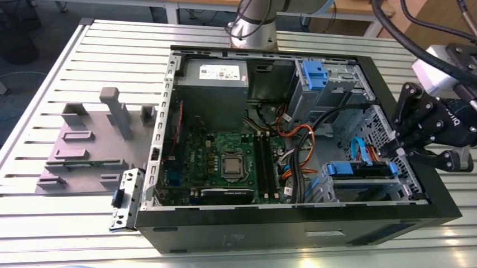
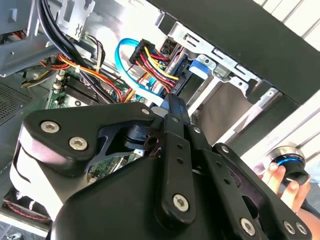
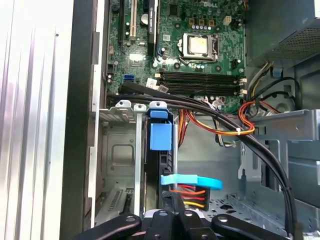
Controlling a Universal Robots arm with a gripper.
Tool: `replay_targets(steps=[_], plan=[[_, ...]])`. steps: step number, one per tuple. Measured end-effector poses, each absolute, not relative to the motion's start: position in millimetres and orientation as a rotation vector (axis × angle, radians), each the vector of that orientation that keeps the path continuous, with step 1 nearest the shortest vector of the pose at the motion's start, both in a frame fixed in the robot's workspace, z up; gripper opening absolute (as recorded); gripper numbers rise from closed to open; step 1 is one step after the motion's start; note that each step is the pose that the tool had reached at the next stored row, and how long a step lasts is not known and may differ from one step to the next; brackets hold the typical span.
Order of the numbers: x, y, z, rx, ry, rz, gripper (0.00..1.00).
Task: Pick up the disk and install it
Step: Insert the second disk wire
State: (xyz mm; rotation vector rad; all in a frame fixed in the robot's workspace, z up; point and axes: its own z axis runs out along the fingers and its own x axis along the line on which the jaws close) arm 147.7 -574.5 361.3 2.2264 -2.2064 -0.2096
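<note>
Seating the disk [image 1: 361, 168], which stands in the drive cage [image 1: 328, 191] at a corner of the computer case [image 1: 298, 230], we judge the closed, empty end effector [image 1: 392, 150] should push straight along the rails, clear of the cables [image 3: 235, 131].

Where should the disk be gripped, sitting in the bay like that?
Likely the blue-framed upper edge of the disk, coming down through the open side of the case: it stands on edge in the drive cage, with cables crowding one end.
</note>
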Motion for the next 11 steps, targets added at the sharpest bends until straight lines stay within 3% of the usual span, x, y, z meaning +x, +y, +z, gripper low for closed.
replay_targets(steps=[11], plan=[[148.1, -574.6, 367.8, 2.226, -2.206, -0.210, 0.11]])
